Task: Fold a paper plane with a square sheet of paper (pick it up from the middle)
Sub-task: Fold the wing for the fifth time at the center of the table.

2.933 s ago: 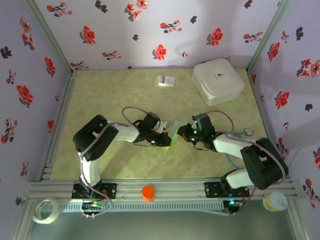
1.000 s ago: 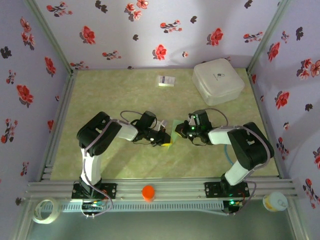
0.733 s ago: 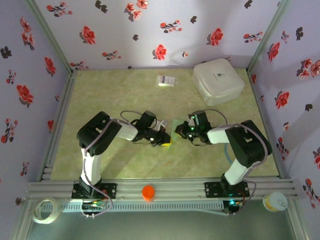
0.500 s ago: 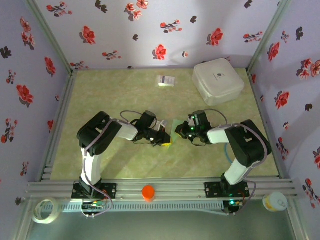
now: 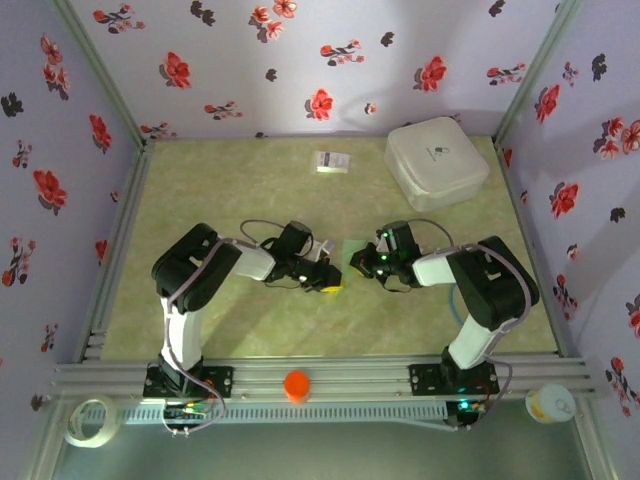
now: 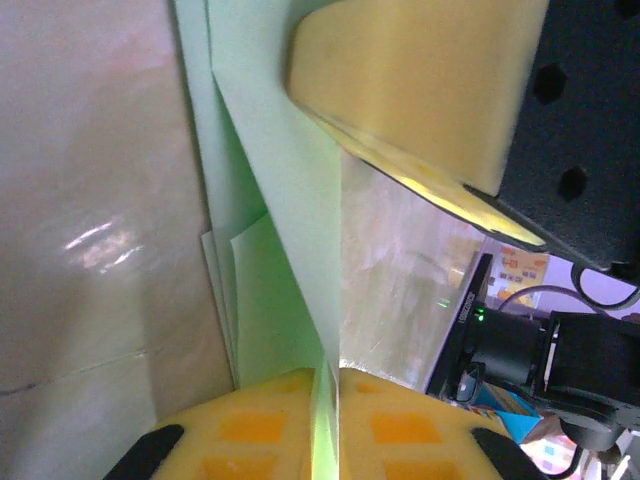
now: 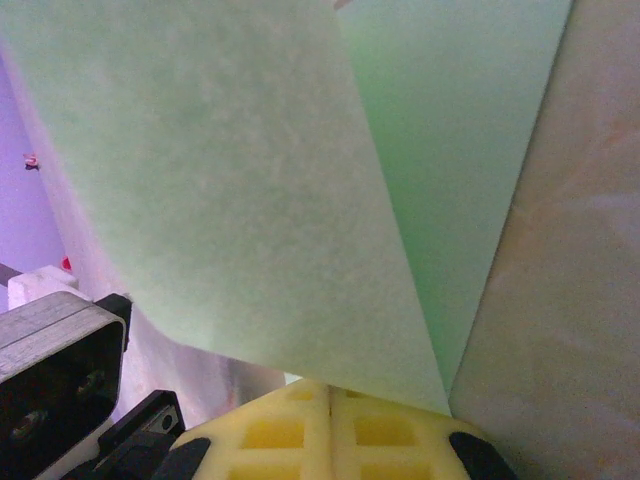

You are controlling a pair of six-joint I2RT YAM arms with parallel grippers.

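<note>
The square sheet of paper [image 5: 351, 249] is pale green, partly folded, and lies mid-table between the two grippers. My left gripper [image 5: 327, 277] is slightly open around it. In the left wrist view a raised flap of the paper [image 6: 285, 190] runs edge-on into the seam of my left gripper [image 6: 327, 420]. One of the right gripper's yellow fingers [image 6: 420, 80] rests against that flap from above. My right gripper [image 5: 363, 264] is shut. In the right wrist view the paper [image 7: 250, 170] stands broad-faced across the tips of my right gripper [image 7: 330, 400], not in their seam.
A white rounded box [image 5: 436, 162] sits at the back right and a small white printed card [image 5: 332, 161] at the back middle. An orange knob [image 5: 296, 384] is on the front rail. Flowered walls close three sides.
Since the earliest frame both grippers have drawn closer together and slightly farther back, and the paper sits lower. Over the last second almost nothing has moved.
</note>
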